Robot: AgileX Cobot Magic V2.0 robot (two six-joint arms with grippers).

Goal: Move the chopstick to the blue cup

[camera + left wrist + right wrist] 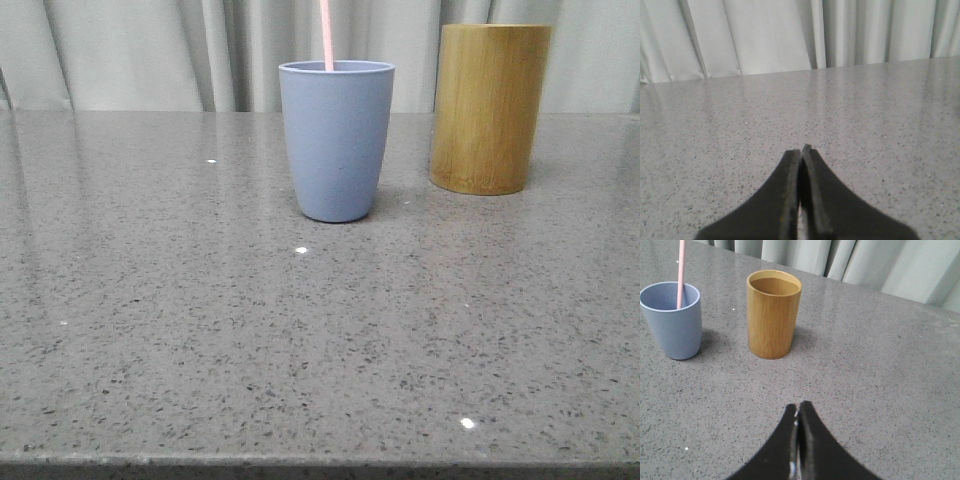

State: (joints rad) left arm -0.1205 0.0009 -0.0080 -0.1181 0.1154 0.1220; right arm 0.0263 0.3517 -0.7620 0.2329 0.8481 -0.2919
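The blue cup point(337, 140) stands upright on the grey speckled table, mid-back. A pale pink chopstick point(326, 34) stands inside it and rises out of the frame's top. Both also show in the right wrist view: the cup point(672, 320) and the chopstick point(681, 272). My right gripper point(798, 406) is shut and empty, over bare table well short of the cup. My left gripper point(801, 149) is shut and empty over bare table, with neither cup nor chopstick in its view. No gripper shows in the front view.
A yellow-brown bamboo cylinder point(489, 107) stands upright to the right of the blue cup, slightly farther back; the right wrist view point(772, 314) shows it holds nothing. Pale curtains hang behind the table. The table's front edge point(320, 464) runs along the bottom.
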